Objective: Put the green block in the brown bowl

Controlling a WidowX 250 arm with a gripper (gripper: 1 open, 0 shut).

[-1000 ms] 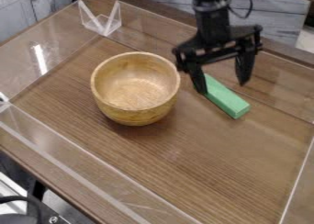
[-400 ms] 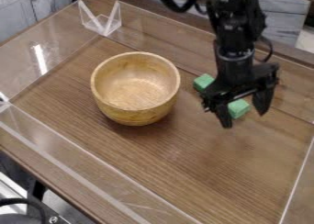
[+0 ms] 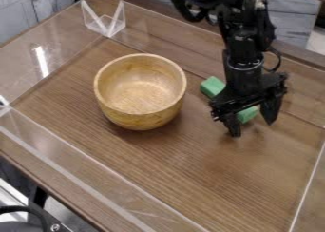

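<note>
The green block (image 3: 216, 87) lies on the wooden table to the right of the brown bowl (image 3: 140, 90); only its far-left end and a sliver between the fingers show. My black gripper (image 3: 252, 118) points straight down over the block, open, its two fingers straddling the block's near end close to the table. Whether the fingers touch the block I cannot tell. The bowl stands upright and holds nothing, a short gap left of the block.
A clear plastic wall (image 3: 76, 160) rims the table along the left and front. A small clear stand (image 3: 105, 19) sits at the back left. The arm (image 3: 235, 27) rises behind the gripper at the back right.
The gripper has swung right and come down from above the block's left end to straddle it near the table. In the last half second it barely moved.
</note>
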